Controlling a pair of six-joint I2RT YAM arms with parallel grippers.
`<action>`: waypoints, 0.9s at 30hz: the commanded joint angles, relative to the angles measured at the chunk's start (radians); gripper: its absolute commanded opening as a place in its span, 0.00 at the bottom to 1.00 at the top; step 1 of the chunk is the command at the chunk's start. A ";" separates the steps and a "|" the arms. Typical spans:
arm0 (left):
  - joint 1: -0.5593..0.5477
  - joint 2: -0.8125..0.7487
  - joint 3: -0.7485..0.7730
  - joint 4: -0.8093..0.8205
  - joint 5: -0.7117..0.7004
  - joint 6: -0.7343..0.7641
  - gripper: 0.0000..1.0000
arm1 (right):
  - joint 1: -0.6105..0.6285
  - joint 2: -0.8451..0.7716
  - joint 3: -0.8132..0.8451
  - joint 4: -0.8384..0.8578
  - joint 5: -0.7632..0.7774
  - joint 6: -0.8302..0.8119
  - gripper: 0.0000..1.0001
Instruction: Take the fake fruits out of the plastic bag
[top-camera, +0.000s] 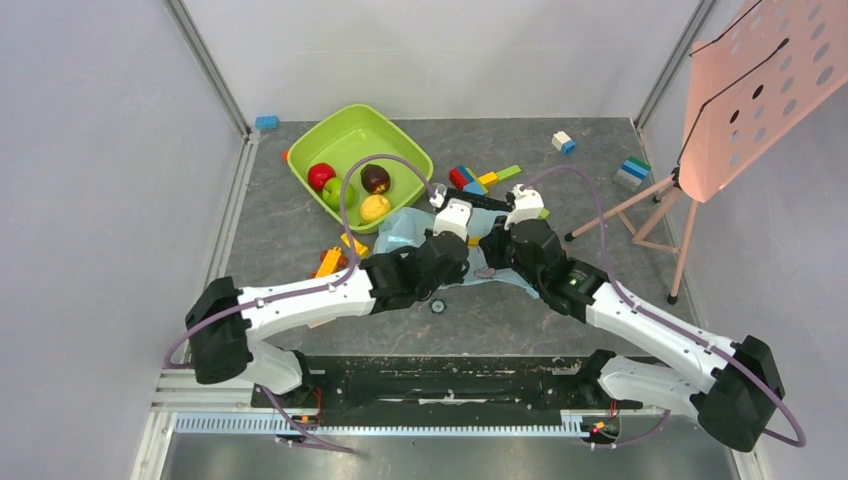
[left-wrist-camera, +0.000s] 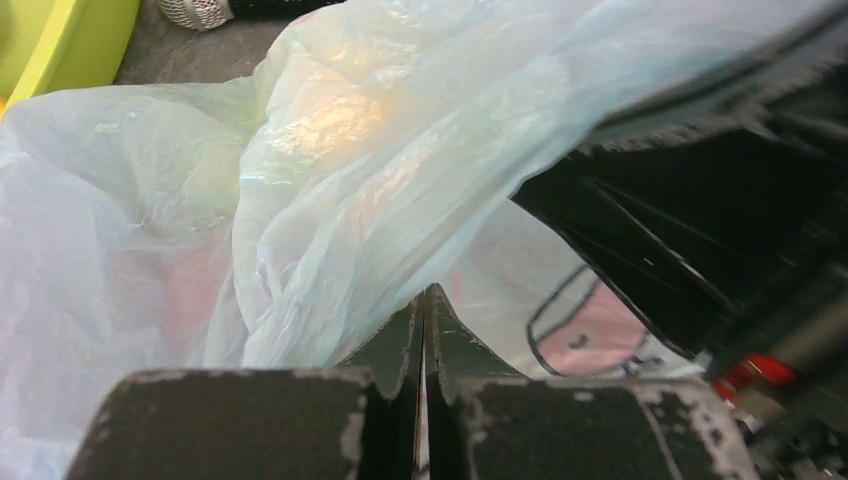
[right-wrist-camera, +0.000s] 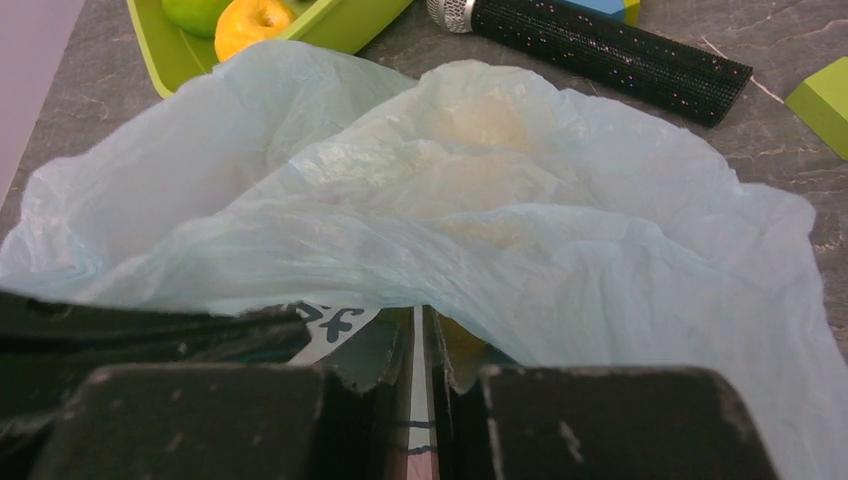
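The light-blue plastic bag (top-camera: 403, 228) lies mid-table, mostly under both wrists. It fills the left wrist view (left-wrist-camera: 330, 160) and the right wrist view (right-wrist-camera: 500, 220). A yellowish shape shows faintly through its folds. My left gripper (top-camera: 452, 222) is shut on a fold of the bag (left-wrist-camera: 424, 300). My right gripper (top-camera: 520, 215) is shut on the bag's edge (right-wrist-camera: 418, 320). Several fake fruits sit in the lime-green bowl (top-camera: 400, 140): red (top-camera: 321, 175), green (top-camera: 335, 192), brown (top-camera: 376, 178) and yellow (top-camera: 375, 207). The yellow one also shows in the right wrist view (right-wrist-camera: 250, 22).
A black microphone (top-camera: 480, 200) lies just beyond the bag (right-wrist-camera: 600, 45). Coloured blocks lie behind it (top-camera: 475, 180), at the far right (top-camera: 563, 142) (top-camera: 632, 172) and left of the bag (top-camera: 335, 258). A pink perforated stand (top-camera: 750, 90) is at the right. A small wheel (top-camera: 438, 305) lies near.
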 joint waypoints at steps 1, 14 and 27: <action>0.039 0.053 -0.003 0.099 -0.031 0.016 0.02 | -0.004 0.000 -0.011 0.009 0.039 -0.006 0.09; 0.260 -0.065 -0.192 0.083 -0.093 0.002 0.02 | -0.004 -0.003 -0.063 -0.155 0.299 -0.051 0.08; 0.281 -0.090 -0.263 0.217 0.105 0.031 0.02 | 0.034 -0.017 -0.054 0.112 -0.199 -0.211 0.10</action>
